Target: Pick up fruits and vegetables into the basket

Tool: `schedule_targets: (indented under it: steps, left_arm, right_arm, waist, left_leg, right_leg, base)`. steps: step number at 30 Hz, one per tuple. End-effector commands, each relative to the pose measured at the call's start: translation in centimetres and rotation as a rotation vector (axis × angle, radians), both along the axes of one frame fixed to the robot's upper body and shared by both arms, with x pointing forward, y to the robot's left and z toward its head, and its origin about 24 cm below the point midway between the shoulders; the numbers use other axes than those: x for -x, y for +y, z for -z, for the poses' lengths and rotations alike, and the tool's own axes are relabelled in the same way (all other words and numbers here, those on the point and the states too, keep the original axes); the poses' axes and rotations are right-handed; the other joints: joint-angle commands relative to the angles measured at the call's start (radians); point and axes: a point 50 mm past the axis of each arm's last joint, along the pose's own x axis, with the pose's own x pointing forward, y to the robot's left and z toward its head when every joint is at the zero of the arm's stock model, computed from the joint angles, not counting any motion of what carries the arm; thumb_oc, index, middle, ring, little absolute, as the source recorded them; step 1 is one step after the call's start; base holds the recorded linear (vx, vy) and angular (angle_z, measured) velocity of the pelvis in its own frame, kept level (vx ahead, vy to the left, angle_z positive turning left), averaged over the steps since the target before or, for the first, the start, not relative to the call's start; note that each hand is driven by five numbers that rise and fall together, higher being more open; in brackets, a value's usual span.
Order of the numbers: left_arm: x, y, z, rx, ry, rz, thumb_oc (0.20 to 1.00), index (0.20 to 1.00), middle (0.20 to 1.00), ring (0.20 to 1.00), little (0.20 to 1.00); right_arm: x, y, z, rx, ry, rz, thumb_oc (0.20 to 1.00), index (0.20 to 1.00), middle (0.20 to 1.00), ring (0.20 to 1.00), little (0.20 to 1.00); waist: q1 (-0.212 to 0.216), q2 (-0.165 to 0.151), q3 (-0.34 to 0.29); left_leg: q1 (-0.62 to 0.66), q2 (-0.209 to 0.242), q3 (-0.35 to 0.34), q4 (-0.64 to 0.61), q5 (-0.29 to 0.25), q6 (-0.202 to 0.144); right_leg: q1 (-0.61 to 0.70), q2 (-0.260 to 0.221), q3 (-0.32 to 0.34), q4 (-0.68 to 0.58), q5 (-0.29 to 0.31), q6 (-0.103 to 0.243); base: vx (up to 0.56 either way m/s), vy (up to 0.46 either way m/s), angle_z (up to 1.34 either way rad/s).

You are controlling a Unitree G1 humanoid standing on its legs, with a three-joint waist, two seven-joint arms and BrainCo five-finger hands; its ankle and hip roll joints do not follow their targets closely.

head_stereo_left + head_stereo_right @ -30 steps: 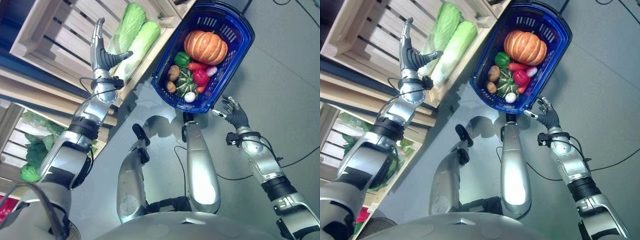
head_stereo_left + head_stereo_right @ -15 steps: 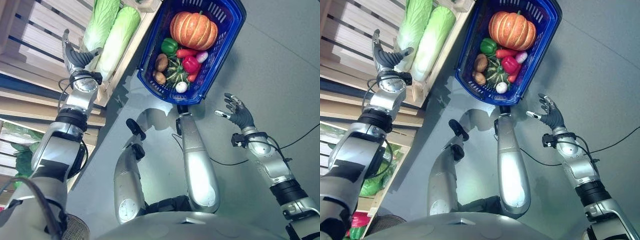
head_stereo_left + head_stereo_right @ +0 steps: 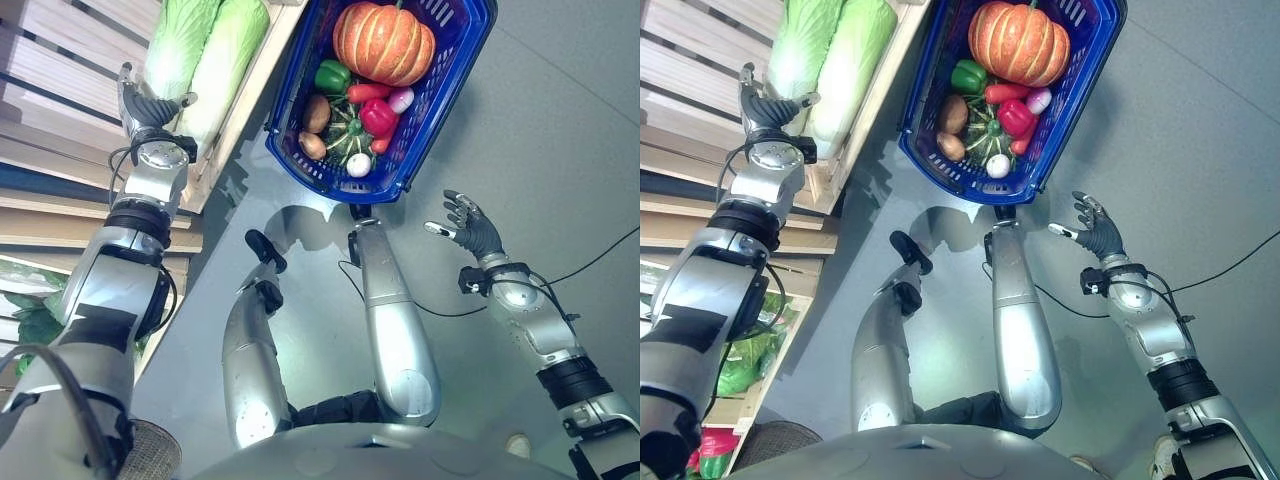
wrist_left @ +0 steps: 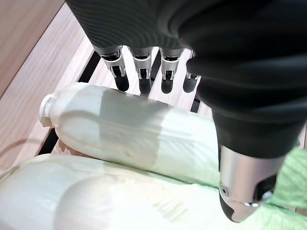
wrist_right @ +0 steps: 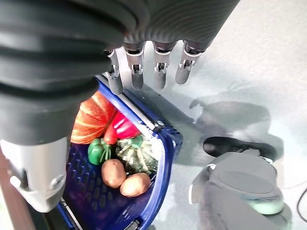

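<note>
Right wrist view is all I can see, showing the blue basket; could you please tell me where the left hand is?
Observer: The left hand is at the wooden crate, over a napa cabbage.
Operator: Is it gripping that cabbage?
Observer: No, its fingers are straight, reaching past the cabbage's far side.
Operator: Is anything else in the crate?
Observer: A second cabbage lies alongside the first.

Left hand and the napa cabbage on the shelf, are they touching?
Cannot tell. In the left wrist view the left hand hovers open over the napa cabbage; no contact or gap shows plainly.
</note>
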Motion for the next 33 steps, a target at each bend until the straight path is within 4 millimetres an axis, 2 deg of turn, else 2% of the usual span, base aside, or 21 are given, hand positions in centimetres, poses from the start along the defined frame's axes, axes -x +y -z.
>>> schedule_targets:
  steps: [1, 11, 20, 21, 23, 26, 33]
  left_arm:
    - [0.9, 3.7, -0.6, -0.021, 0.058, -0.083, 1.0, 1.0, 1.0, 1.0, 1.0]
    - [1.0, 4.6, 0.8, 0.038, 0.2, -0.08, 1.0, 1.0, 1.0, 1.0, 1.0]
    - [0.9, 4.4, 2.5, 0.225, 0.314, 0.046, 1.0, 1.0, 1.0, 1.0, 1.0]
    - [0.9, 4.0, 3.2, 0.303, 0.357, 0.096, 1.0, 1.0, 1.0, 1.0, 1.0]
    - [0.9, 3.9, 3.6, 0.324, 0.387, 0.118, 1.0, 1.0, 1.0, 1.0, 1.0]
    - [0.9, 2.5, 5.2, 0.426, 0.476, 0.213, 1.0, 1.0, 1.0, 1.0, 1.0]
    - [1.0, -0.3, 7.7, 0.541, 0.616, 0.413, 1.0, 1.0, 1.0, 1.0, 1.0]
  right_arm:
    - [0.0, 1.2, -0.1, -0.083, -0.01, -0.013, 1.0, 1.0, 1.0, 1.0, 1.0]
    - [-0.5, 1.0, -0.6, -0.11, -0.012, -0.011, 1.0, 1.0, 1.0, 1.0, 1.0]
    - [-1.2, 1.3, -1.4, -0.178, -0.01, -0.023, 1.0, 1.0, 1.0, 1.0, 1.0]
    - [-1.4, 1.3, -1.7, -0.182, -0.011, -0.03, 1.0, 1.0, 1.0, 1.0, 1.0]
    - [-1.4, 1.3, -1.8, -0.185, -0.012, -0.039, 1.0, 1.0, 1.0, 1.0, 1.0]
    - [-1.8, 1.4, -2.2, -0.189, -0.009, -0.047, 1.0, 1.0, 1.0, 1.0, 1.0]
    - [-2.2, 2.0, -2.8, -0.234, -0.016, -0.065, 1.0, 1.0, 1.0, 1.0, 1.0]
  waist:
    - [-0.038, -0.05, -0.034]
    - [-0.054, -0.051, -0.034]
    - [-0.064, -0.049, -0.034]
    - [-0.068, -0.047, -0.034]
    - [-0.07, -0.046, -0.034]
    - [-0.073, -0.047, -0.034]
    - [-0.08, -0.054, -0.034]
  left_leg:
    - [-0.081, -0.01, 0.051, 0.166, -0.137, 0.037]
    - [-0.115, -0.003, 0.054, 0.183, -0.142, 0.03]
    - [-0.155, 0.004, 0.053, 0.201, -0.146, 0.025]
    - [-0.164, 0.005, 0.054, 0.207, -0.148, 0.025]
    - [-0.169, 0.006, 0.054, 0.211, -0.15, 0.024]
    - [-0.178, 0.007, 0.053, 0.217, -0.153, 0.024]
    - [-0.179, 0.012, 0.059, 0.209, -0.147, 0.021]
  right_leg:
    - [-0.028, 0.028, 0.0, -0.067, 0.025, 0.053]
    - [-0.068, 0.026, 0.017, -0.069, 0.038, 0.054]
    - [-0.117, 0.03, 0.029, -0.061, 0.048, 0.05]
    - [-0.129, 0.031, 0.034, -0.055, 0.048, 0.049]
    - [-0.136, 0.031, 0.036, -0.051, 0.047, 0.048]
    - [-0.143, 0.034, 0.041, -0.053, 0.049, 0.047]
    - [-0.141, 0.038, 0.04, -0.076, 0.064, 0.05]
  base:
    - [0.02, 0.06, -0.01]
    - [0.02, 0.033, -0.06]
    - [0.01, 0.028, -0.05]
    - [0.01, 0.046, -0.08]
    - [0.0, 0.036, -0.12]
    - [0.0, 0.012, -0.13]
    - [-0.01, -0.003, -0.05]
